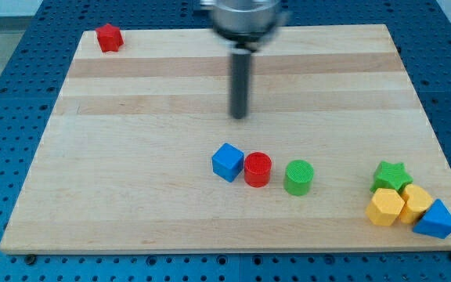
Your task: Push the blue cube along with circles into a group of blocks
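Note:
A blue cube (227,161) sits just below the board's middle, touching a red circle block (257,169) on its right. A green circle block (298,177) stands a little further right, a small gap from the red one. My tip (239,117) is above the blue cube and red circle in the view, a short way off, touching neither. The rod is slightly blurred.
At the view's bottom right a cluster holds a green star (391,175), a yellow hexagon (385,207), another yellow block (416,202) and a blue triangle (436,220). A red star-like block (110,37) sits at the wooden board's (131,196) top left corner.

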You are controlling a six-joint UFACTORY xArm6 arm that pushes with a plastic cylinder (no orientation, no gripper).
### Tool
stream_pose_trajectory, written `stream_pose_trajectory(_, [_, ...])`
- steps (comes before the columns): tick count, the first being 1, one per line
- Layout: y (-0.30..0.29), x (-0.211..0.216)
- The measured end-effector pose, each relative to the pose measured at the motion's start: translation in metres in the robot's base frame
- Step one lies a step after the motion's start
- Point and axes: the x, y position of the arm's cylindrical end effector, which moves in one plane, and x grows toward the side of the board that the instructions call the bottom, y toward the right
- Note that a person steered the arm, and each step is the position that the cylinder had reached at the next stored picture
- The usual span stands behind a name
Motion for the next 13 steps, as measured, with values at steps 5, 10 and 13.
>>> stream_pose_trajectory(5, [0.011, 0.102])
stream_pose_trajectory(10, [0.135, 0.135])
stream_pose_trajectory(13, [0.174, 0.131])
